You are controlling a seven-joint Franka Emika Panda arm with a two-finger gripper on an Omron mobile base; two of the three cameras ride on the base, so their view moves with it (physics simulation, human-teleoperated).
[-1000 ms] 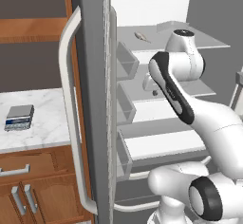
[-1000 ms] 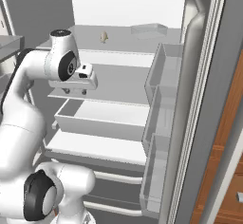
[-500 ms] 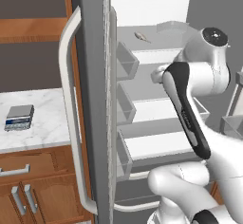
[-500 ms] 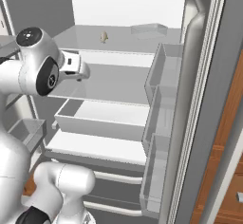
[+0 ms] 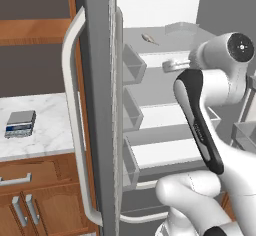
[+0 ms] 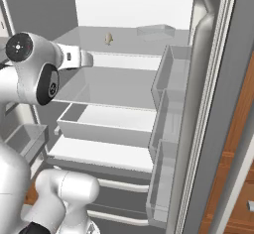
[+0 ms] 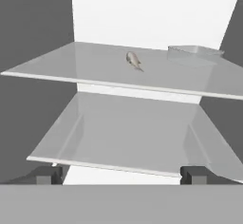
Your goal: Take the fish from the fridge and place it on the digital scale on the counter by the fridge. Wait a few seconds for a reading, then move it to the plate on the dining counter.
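gripper (image 7: 122, 174) opened wider; fish (image 7: 134, 60) on fridge (image 5: 95, 80) shelf.

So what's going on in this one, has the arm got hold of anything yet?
Not yet. The fridge door stands open and the arm is reaching inside, its gripper empty with the jaws wide apart. The fish lies untouched on the upper shelf, beyond the gripper, beside a clear shallow container. The digital scale sits bare on the counter next to the fridge.

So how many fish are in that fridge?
1. The fish lies on the upper shelf, left of a clear tray. The lowest drawers could hide more.
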